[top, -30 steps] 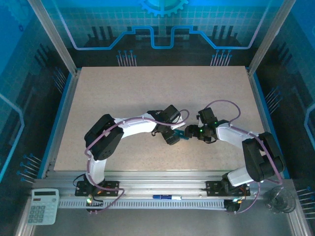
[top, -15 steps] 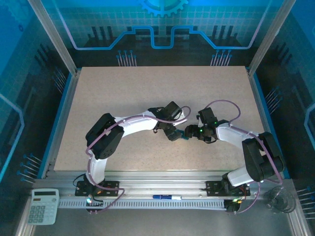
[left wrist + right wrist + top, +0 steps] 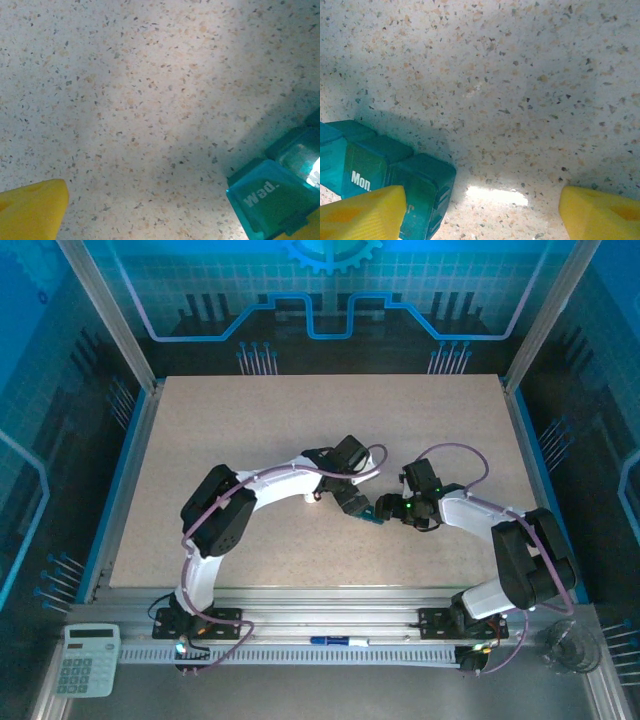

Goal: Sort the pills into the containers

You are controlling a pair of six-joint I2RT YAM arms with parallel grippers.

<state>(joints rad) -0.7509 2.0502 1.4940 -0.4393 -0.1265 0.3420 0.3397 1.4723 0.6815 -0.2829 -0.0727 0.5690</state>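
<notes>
One teal pill box (image 3: pixel 372 517) lies flat on the speckled table (image 3: pixel 300 420), a little nearer than the middle. Both arms lean in on it from opposite sides. In the left wrist view we read "Wed." on one lid at the lower right. In the right wrist view we read "Mon" on a compartment at the lower left. Whether any compartment holds pills we cannot tell through the tinted plastic.

The right gripper (image 3: pixel 482 200) sits low at the "Mon" end with its jaws fairly wide and nothing clamped. One of its yellow fingers (image 3: pixel 362 212) overlaps the corner of the box, and the other stands well apart across bare table. We judge that it is set there to steady the box, or to catch that end between its jaws.

The left gripper (image 3: pixel 182 212) is spread as wide as it goes and is empty. One finger is over bare table, and the tip of the other is just beside the "Wed." lid. Coming from the opposite side, we think, lets one arm brace the box while the other works a lid.

Farther out, a calculator (image 3: pixel 87 658) and a blue marker (image 3: pixel 338 642) lie on the near rail, well apart from the work.
</notes>
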